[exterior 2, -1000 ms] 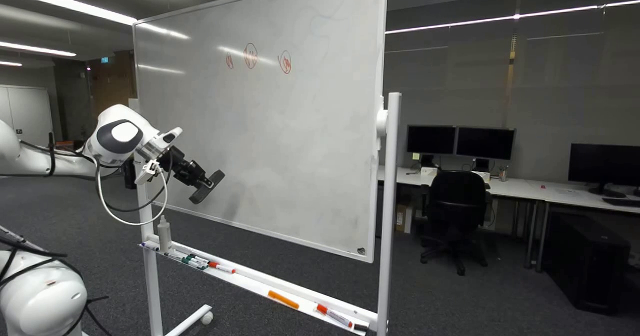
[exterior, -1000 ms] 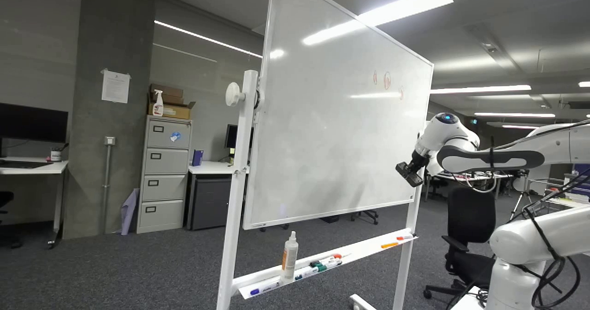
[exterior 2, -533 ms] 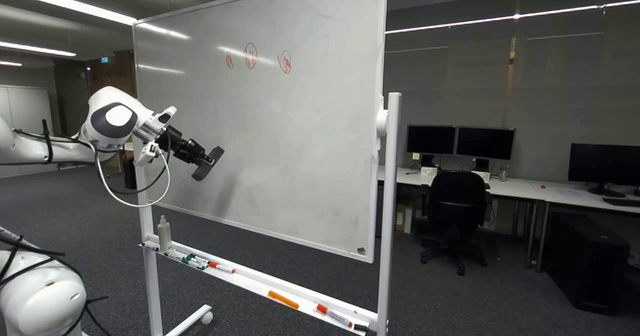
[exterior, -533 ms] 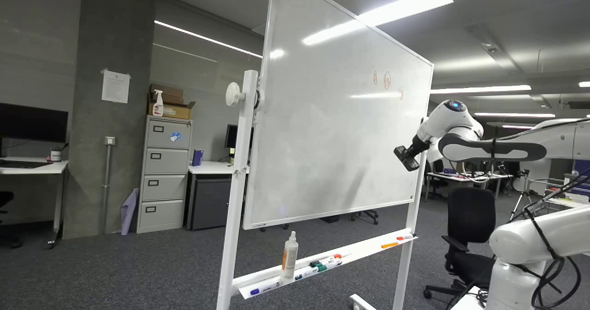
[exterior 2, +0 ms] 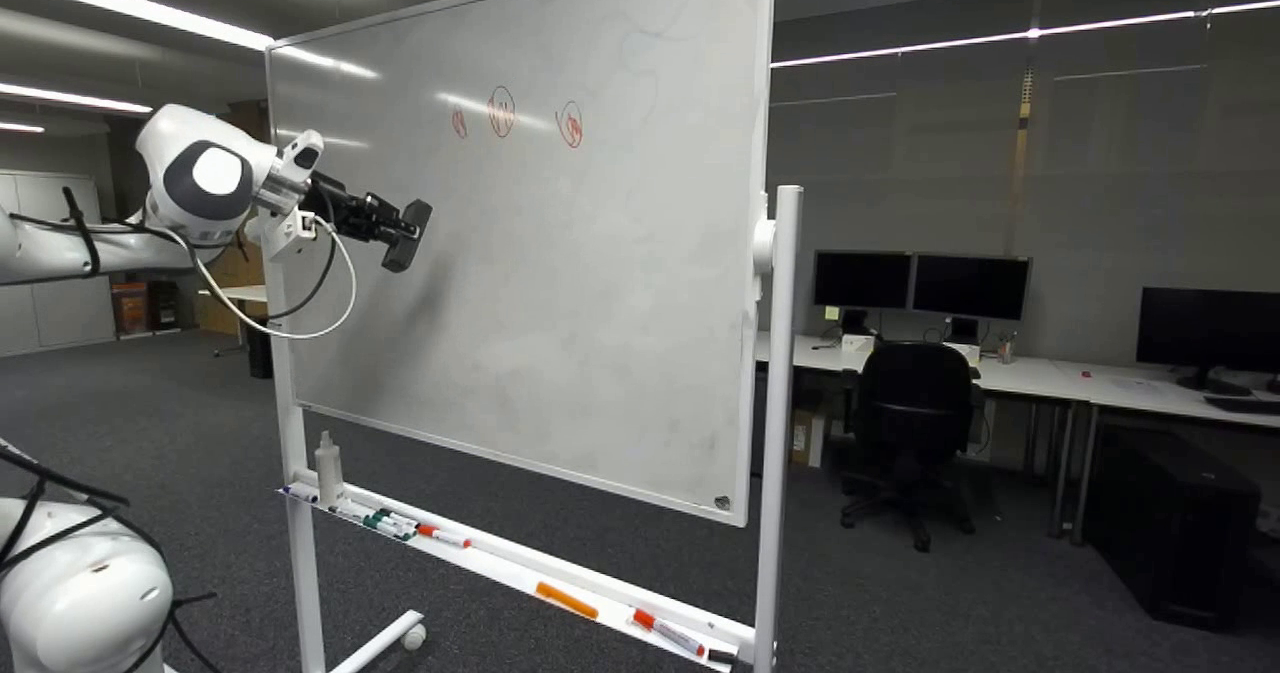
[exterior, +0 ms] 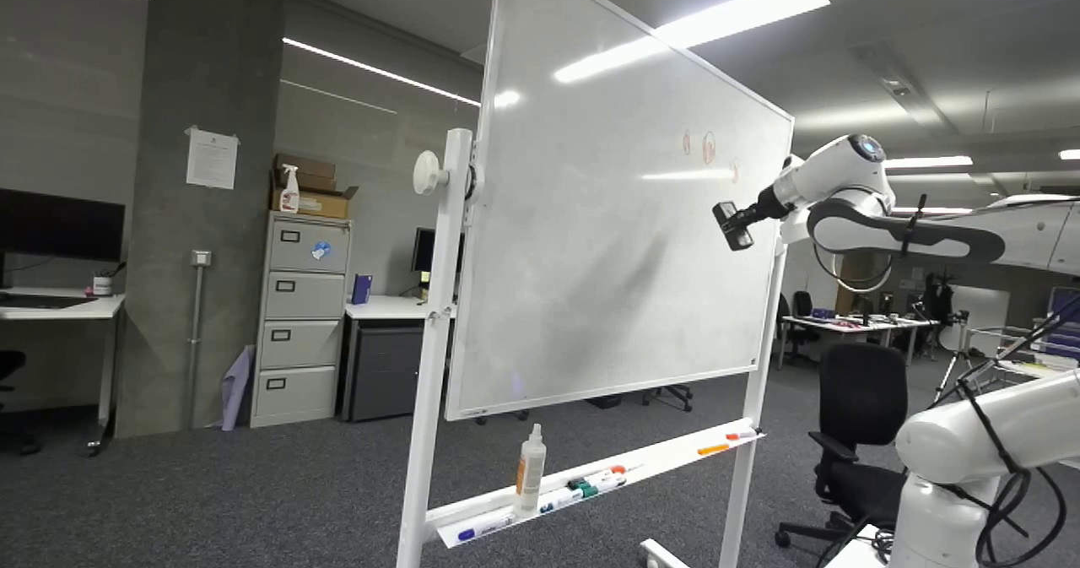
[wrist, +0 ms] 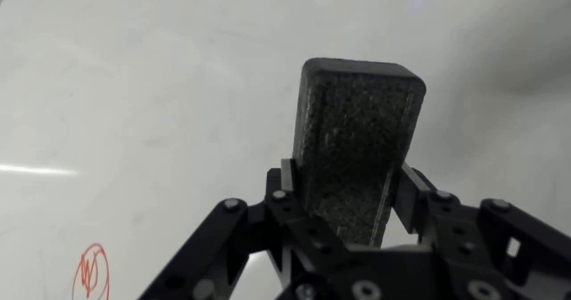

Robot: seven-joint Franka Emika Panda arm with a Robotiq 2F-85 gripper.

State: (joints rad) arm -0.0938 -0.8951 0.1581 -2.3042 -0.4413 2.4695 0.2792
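A dark, block-shaped eraser [wrist: 361,121] with a speckled felt face is pinched between the fingers of my gripper [wrist: 345,182]. One pad presses each long side, and the lower end reaches back toward the palm. In both exterior views the eraser [exterior: 732,227] [exterior 2: 410,236] hangs in front of the whiteboard [exterior: 574,264] [exterior 2: 600,313], seemingly apart from it, with the arm's shadow falling on the surface lower down. Red circled scribbles [exterior 2: 501,111] are drawn higher on the board. One such scribble [wrist: 91,271] shows at the lower left of the wrist view.
Below the board runs a tray [exterior 2: 500,570] bearing a spray bottle [exterior: 530,471], several markers [exterior 2: 668,631] and an orange item [exterior 2: 567,599]. White posts [exterior 2: 780,423] frame the stand. An office chair [exterior: 862,399] stands near the arm's base. A cable [exterior 2: 350,283] loops below the wrist.
The arm has risen, carrying the eraser upward in front of the board, and the gripper has tilted closer to level. The shadow has climbed too. The grip on the eraser stays the same.
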